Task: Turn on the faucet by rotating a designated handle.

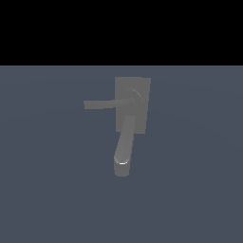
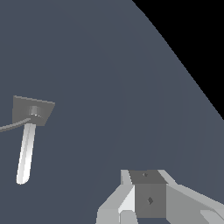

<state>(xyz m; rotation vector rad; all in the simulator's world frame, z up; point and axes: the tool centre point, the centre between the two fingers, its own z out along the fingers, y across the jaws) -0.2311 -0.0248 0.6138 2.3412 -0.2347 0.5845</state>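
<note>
Faucet (image 2: pixel 29 131) with handle (image 2: pixel 13 126) well apart from hand (image 2: pixel 144 197), hand's spread impossible to tell

The matte grey faucet (image 1: pixel 129 124) is sitting mid-frame, its thick rounded spout pointing downward, its thin flat grey handle (image 1: pixel 102 104) extending leftward from the hub.

Only the wrist view shows any of the robot: the pale grey, blocky, angular gripper (image 2: pixel 148 205), seen in part at that picture's edge. Its fingertips are out of frame, so the jaw spacing cannot be told. It touches nothing.
</note>
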